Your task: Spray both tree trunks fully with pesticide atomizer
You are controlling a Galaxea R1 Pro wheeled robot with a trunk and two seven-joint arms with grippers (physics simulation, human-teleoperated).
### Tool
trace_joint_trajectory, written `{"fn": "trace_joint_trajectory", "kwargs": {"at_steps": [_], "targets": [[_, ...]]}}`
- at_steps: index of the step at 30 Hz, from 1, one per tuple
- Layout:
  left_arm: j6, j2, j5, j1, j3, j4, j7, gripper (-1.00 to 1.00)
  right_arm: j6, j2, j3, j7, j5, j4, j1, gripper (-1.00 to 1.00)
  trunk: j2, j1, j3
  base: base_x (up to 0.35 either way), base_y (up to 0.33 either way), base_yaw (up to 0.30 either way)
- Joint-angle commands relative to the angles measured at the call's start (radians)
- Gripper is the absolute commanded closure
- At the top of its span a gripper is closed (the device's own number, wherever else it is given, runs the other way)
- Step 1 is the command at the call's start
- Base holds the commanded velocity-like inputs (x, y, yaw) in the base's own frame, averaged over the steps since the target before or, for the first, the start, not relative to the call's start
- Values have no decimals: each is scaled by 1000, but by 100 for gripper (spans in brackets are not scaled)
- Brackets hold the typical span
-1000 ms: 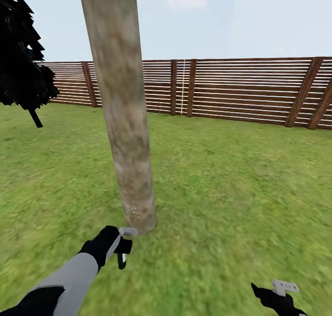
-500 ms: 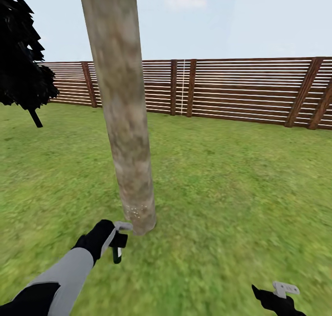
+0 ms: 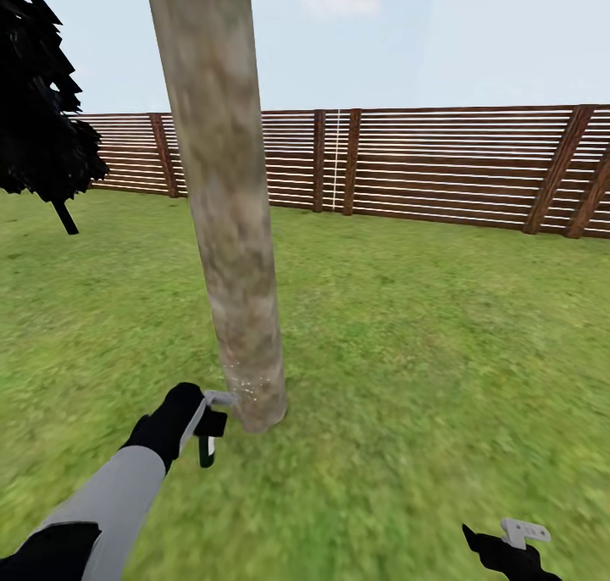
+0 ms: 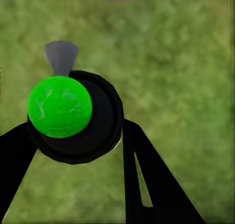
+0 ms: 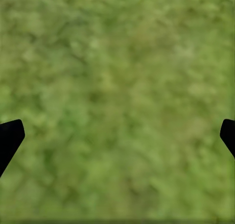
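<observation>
In the head view the left gripper (image 3: 209,416) pinches the pesticide atomizer (image 3: 206,450) beside the tree trunk (image 3: 229,217) base on the grass (image 3: 424,352), the left wrist view shows its fingers (image 4: 147,185) clamping it, and the right wrist view shows the right gripper (image 5: 117,136) spread.

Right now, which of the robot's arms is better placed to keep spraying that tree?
The left. Its gripper holds the pesticide atomizer beside the tree trunk; the right gripper is open, off over grass.
</observation>
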Motion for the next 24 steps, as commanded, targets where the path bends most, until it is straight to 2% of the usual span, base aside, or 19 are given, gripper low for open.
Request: {"fn": "trace_joint_trajectory", "kwargs": {"at_steps": [1, 3, 4, 5, 8, 11, 13, 14, 17, 18, 20, 22, 24], "targets": [[9, -8, -3, 0, -32, -4, 0, 100, 0, 0, 0, 0, 0, 0, 0, -100, 0, 0, 0, 0, 0, 0], [30, -39, -3, 0, -76, -8, -5, 100, 0, 0, 0, 0, 0, 0, 0, -100, 0, 0, 0, 0, 0, 0], [44, -57, -1, 0, -83, -26, -6, 100, 0, 0, 0, 0, 0, 0, 0, -100, 0, 0, 0, 0, 0, 0], [60, -64, 0, 0, -86, -46, -7, 100, 0, 0, 0, 0, 0, 0, 0, -100, 0, 0, 0, 0, 0, 0], [113, -59, 2, 1, -88, -99, -8, 100, 0, 0, 0, 0, 0, 0, 0, -100, 0, 0, 0, 0, 0, 0], [119, -26, 2, -1, -81, -112, -12, 100, 0, 0, 0, 0, 0, 0, 0, -100, 0, 0, 0, 0, 0, 0], [123, 3, 2, -1, -81, -147, -46, 100, 0, 0, 0, 0, 0, 0, 0, -100, 0, 0, 0, 0, 0, 0], [124, 7, 0, -1, -84, -153, -56, 100, 0, 0, 0, 0, 0, 0, 0, -100, 0, 0, 0, 0, 0, 0], [123, -8, -2, -1, -88, -159, -65, 100, 0, 0, 0, 0, 0, 0, 0, -100, 0, 0, 0, 0, 0, 0], [123, -33, -3, -2, -91, -163, -66, 100, 0, 0, 0, 0, 0, 0, 0, -100, 0, 0, 0, 0, 0, 0], [124, -66, -5, -3, -94, -173, -66, 100, 0, 1, 0, 0, 1, 0, 0, -100, 0, 0, 0, 0, 0, 0], [128, -79, -5, -3, -94, -200, -66, 100, 0, 4, 0, 0, 1, 0, 0, -100, 0, 0, 0, 0, 0, 0], [132, -62, -8, -2, -93, -241, -66, 100, 0, 8, 0, 0, 1, 0, 0, -100, 0, 0, 0, -272, 116, 0]]}}
